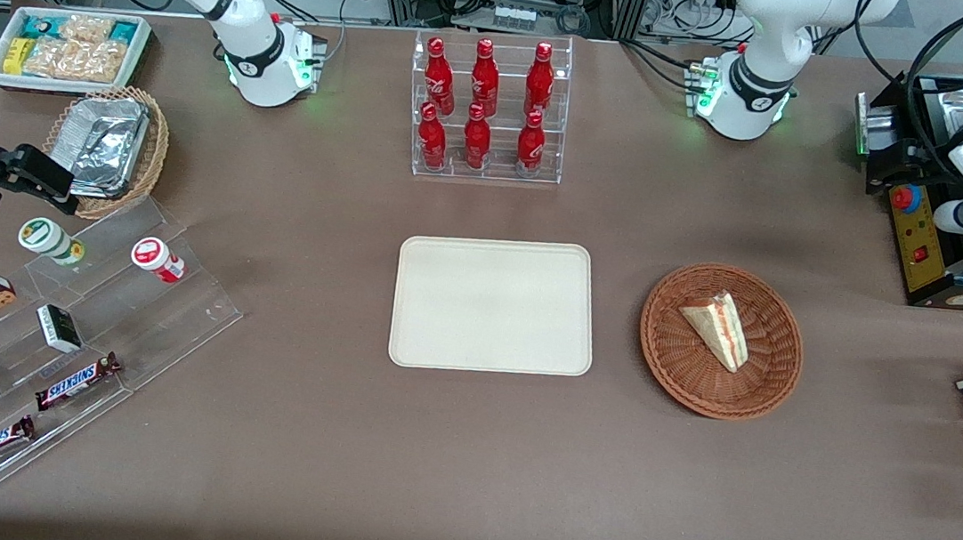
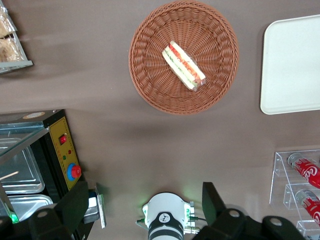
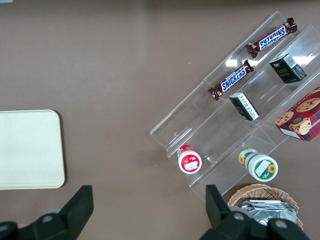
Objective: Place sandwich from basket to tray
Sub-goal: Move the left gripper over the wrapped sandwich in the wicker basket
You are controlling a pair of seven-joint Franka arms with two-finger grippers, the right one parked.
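Left arm's hand point(image 2: 145, 192) is hovering high over the brown worktop point(image 1: 463, 447) at the working arm's end, fingers point(image 2: 75, 205) standing wide apart and gripping nothing

Round reddish-brown woven wicker basket point(image 1: 669, 361) point(image 2: 150, 85) is sitting on the worktop well below the hand, nearer the front camera than the hand and a little toward the parked arm's end; hand and basket are well apart

Small triangular sandwich of pale bread with red and green filling point(image 1: 717, 329) point(image 2: 183, 66) is lying inside the basket, roughly at its middle, resting on the weave with the layered edge showing; nothing is touching it

Flat cream-beige rectangular tray with rounded corners point(image 1: 494, 305) point(image 2: 292, 65) point(image 3: 27, 150) is lying farther from the hand than the basket, toward the parked arm's end, with a strip of bare worktop between tray and basket; its surface is carrying nothing

Black box with a yellow panel and red button point(image 1: 919, 235) point(image 2: 65, 150) is standing close beneath the hand

Clear acrylic rack of red bottles point(image 1: 491, 110) is standing well away from the hand, farther from the front camera than the tray
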